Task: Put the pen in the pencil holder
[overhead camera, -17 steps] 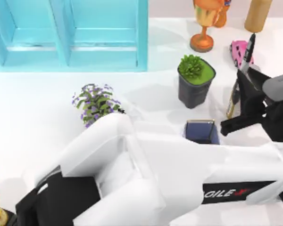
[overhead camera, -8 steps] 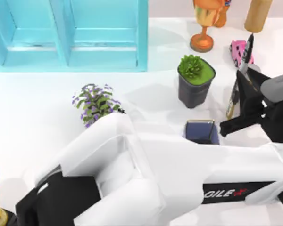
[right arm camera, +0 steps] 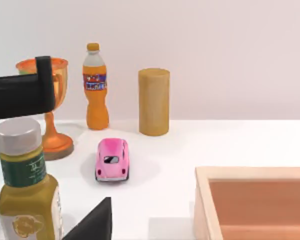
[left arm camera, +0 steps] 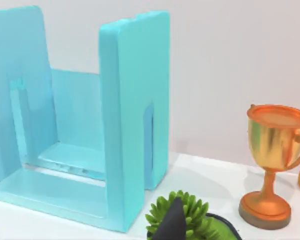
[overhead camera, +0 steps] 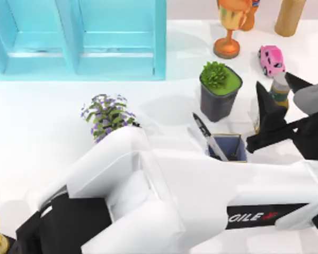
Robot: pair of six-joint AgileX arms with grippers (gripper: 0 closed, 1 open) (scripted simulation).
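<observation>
Task status: the pen [overhead camera: 209,139] stands tilted in the pencil holder [overhead camera: 235,143], just right of centre in the top view. Its lower end sits inside the cup; its black tip leans up and to the left, over the cup's left rim. The placement appears essentially done. What seems left is for the arm to draw clear.

The right pincer [overhead camera: 280,91] is at the right edge of the frame, to the upper right of the cup. Its fingers are spread apart and hold nothing. An olive-green bottle [overhead camera: 279,91] stands behind the gap between them.

The left arm lies across the lower half of the top view. The state of its pincer cannot be told.

Hidden or unclear: the left arm covers the cup's lower edge and the pen's bottom end, so whether the pen rests on the cup floor cannot be confirmed.
</observation>
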